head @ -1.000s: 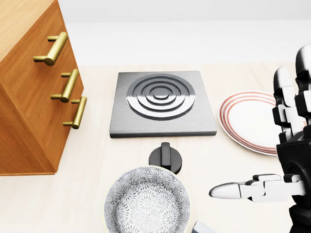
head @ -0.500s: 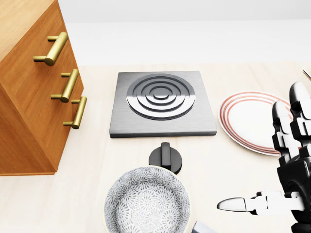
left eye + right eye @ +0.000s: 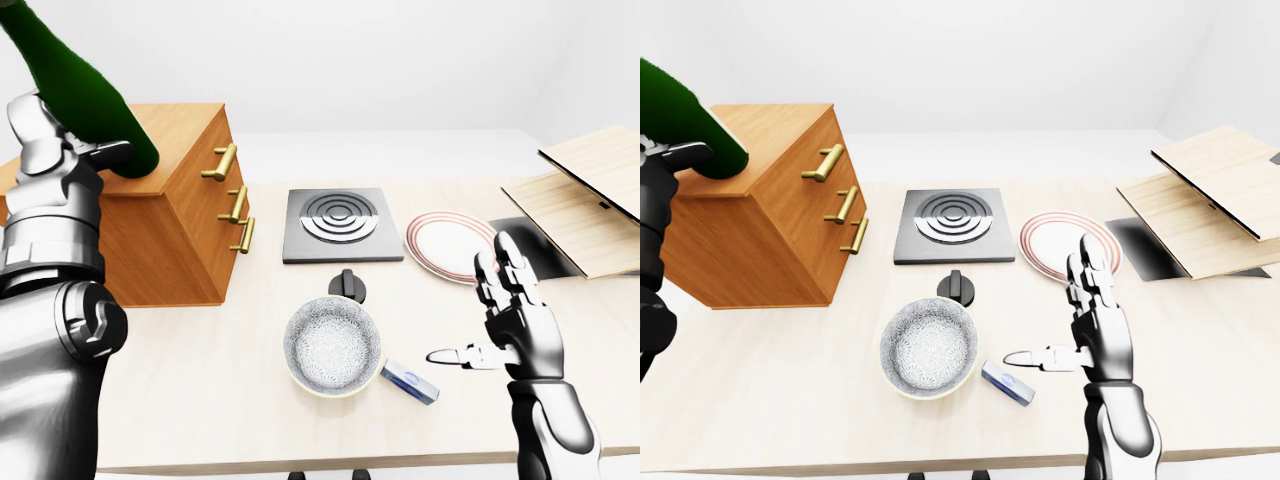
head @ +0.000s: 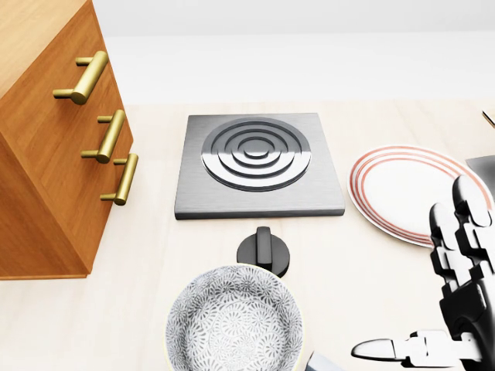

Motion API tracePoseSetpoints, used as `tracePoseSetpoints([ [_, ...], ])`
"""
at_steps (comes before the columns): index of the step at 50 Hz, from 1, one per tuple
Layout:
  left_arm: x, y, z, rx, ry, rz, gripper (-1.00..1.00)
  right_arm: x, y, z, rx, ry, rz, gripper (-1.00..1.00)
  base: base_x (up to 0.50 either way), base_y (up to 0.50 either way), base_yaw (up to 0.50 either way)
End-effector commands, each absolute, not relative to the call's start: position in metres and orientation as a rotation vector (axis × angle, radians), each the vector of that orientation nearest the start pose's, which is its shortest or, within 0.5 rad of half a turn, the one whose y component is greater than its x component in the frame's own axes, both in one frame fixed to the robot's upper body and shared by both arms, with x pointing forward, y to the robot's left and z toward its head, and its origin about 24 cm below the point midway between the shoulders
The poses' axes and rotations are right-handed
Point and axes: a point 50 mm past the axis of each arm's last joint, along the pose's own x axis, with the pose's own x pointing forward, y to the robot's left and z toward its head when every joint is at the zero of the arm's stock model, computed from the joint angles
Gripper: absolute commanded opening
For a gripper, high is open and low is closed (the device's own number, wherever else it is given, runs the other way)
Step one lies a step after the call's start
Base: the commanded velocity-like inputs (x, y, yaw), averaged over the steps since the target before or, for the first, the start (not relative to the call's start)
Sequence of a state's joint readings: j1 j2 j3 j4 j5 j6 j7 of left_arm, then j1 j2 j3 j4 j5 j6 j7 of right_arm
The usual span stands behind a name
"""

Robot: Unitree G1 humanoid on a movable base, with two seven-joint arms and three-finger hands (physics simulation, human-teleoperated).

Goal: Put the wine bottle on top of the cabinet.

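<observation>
The left hand (image 3: 55, 165) is closed around the lower part of the wine bottle (image 3: 75, 85), which it holds tilted above the near left part of the cabinet (image 3: 170, 205), not yet resting on its top. The main risk, I think, is that the bottle is released while it leans like this: it could fall over and roll off the wooden top, or its base could catch the cabinet's edge if the arm comes down too low. The right hand (image 3: 1085, 335) hangs with its fingers spread, holding nothing, above the table (image 3: 790, 400) to the right of the bowl (image 3: 930, 348). The bottle's neck is cut off by the picture's top edge, its base shows past the fingers, and the head view does not show the bottle at all.
</observation>
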State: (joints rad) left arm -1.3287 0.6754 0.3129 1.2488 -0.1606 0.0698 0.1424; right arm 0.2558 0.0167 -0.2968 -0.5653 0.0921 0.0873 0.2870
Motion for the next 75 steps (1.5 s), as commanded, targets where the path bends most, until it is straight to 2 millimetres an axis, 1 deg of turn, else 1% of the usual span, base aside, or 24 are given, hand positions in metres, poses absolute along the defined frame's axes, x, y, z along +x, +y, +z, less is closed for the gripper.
tracePoseSetpoints([
  [1,0.388,0.33,0.246,-0.065,-0.073,0.607,-1.0,0.18,-0.214,0.107,-0.048,-0.215,-0.06,1.0,0.0,0.0,0.0],
  [3,0.388,0.33,0.239,-0.064,-0.068,0.61,-1.0,0.179,-0.214,0.109,-0.053,-0.222,-0.059,1.0,0.0,0.0,0.0],
  [10,0.387,0.332,0.243,-0.054,-0.08,0.617,-1.0,0.181,-0.214,0.109,-0.053,-0.225,-0.063,1.0,0.0,0.0,0.0],
  [16,0.387,0.332,0.237,-0.047,-0.077,0.619,-0.84,0.184,-0.214,0.108,-0.051,-0.222,-0.059,1.0,0.0,0.0,0.0],
  [18,0.387,0.332,0.24,-0.046,-0.077,0.62,-0.91,0.183,-0.214,0.11,-0.054,-0.23,-0.061,1.0,0.0,0.0,0.0],
  [23,0.387,0.331,0.239,-0.05,-0.084,0.612,-0.87,0.183,-0.215,0.109,-0.052,-0.223,-0.062,1.0,0.0,0.0,0.0],
  [26,0.387,0.331,0.24,-0.047,-0.086,0.61,-0.8,0.182,-0.215,0.11,-0.053,-0.226,-0.063,1.0,0.0,0.0,0.0],
  [31,0.387,0.331,0.24,-0.047,-0.085,0.609,-0.84,0.182,-0.215,0.107,-0.051,-0.214,-0.063,1.0,0.0,0.0,0.0],
  [33,0.388,0.331,0.244,-0.045,-0.084,0.611,-0.84,0.182,-0.216,0.107,-0.051,-0.213,-0.064,1.0,0.0,0.0,0.0],
  [34,0.388,0.331,0.24,-0.044,-0.083,0.61,-0.87,0.182,-0.216,0.108,-0.052,-0.218,-0.065,1.0,0.0,0.0,0.0],
  [39,0.388,0.33,0.239,-0.039,-0.077,0.611,-0.81,0.182,-0.216,0.107,-0.055,-0.216,-0.065,1.0,0.0,0.0,0.0],
  [45,0.388,0.33,0.241,-0.039,-0.078,0.611,-0.83,0.182,-0.217,0.109,-0.059,-0.221,-0.067,1.0,0.0,0.0,0.0],
  [48,0.388,0.33,0.24,-0.039,-0.078,0.613,-0.75,0.183,-0.215,0.111,-0.064,-0.232,-0.065,1.0,0.0,0.0,0.0],
  [52,0.387,0.332,0.24,-0.038,-0.079,0.614,-0.74,0.183,-0.215,0.113,-0.07,-0.24,-0.064,1.0,0.0,0.0,0.0],
  [54,0.386,0.333,0.235,-0.03,-0.071,0.613,-0.68,0.184,-0.215,0.113,-0.071,-0.238,-0.063,1.0,0.0,0.0,0.0],
  [56,0.385,0.335,0.237,-0.03,-0.066,0.621,-0.74,0.185,-0.215,0.112,-0.071,-0.237,-0.062,1.0,0.0,0.0,0.0],
  [58,0.384,0.338,0.235,-0.034,-0.066,0.63,-0.72,0.186,-0.214,0.112,-0.069,-0.236,-0.062,1.0,0.0,0.0,0.0],
  [60,0.383,0.339,0.234,-0.032,-0.065,0.633,-0.57,0.186,-0.213,0.112,-0.07,-0.237,-0.058,1.0,0.0,0.0,0.0],
  [61,0.382,0.341,0.231,-0.034,-0.063,0.636,-0.43,0.187,-0.213,0.111,-0.069,-0.234,-0.055,1.0,0.0,0.0,0.0],
  [67,0.378,0.347,0.23,-0.038,-0.065,0.649,-0.48,0.188,-0.213,0.111,-0.067,-0.231,-0.055,1.0,0.0,0.0,0.0],
  [68,0.377,0.348,0.225,-0.038,-0.066,0.649,-0.5,0.188,-0.213,0.111,-0.068,-0.233,-0.055,1.0,0.0,0.0,0.0],
  [69,0.378,0.348,0.228,-0.036,-0.069,0.648,-0.5,0.188,-0.213,0.111,-0.068,-0.234,-0.054,1.0,0.0,0.0,0.0],
  [71,0.377,0.348,0.224,-0.034,-0.072,0.647,-0.5,0.188,-0.212,0.112,-0.068,-0.238,-0.052,1.0,0.0,0.0,0.0],
  [75,0.377,0.349,0.231,-0.031,-0.082,0.643,-0.49,0.187,-0.213,0.112,-0.067,-0.236,-0.052,1.0,0.0,0.0,0.0],
])
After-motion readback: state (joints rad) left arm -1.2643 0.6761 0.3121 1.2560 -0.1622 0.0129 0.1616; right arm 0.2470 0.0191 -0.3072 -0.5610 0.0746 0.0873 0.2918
